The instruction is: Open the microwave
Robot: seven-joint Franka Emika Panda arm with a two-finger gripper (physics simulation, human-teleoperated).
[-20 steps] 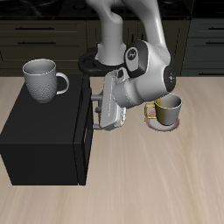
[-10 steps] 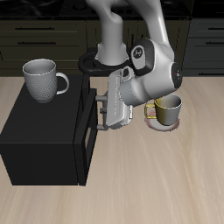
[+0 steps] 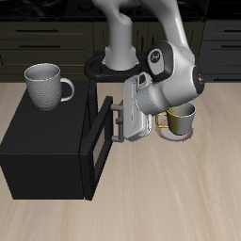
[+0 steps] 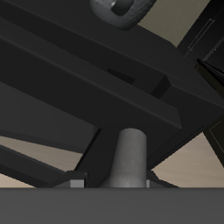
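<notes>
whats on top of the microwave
A grey ribbed mug stands upright on the microwave, toward its back end, handle facing the robot. The rest of the black top is bare. Inside the mug cannot be seen properly.

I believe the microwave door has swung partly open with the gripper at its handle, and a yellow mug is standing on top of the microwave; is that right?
Not quite: in the exterior view the mug on top of the microwave is grey-white, not yellow. The yellow mug stands on the table beside the arm. The door is partly open, with the gripper at the handle.
</notes>
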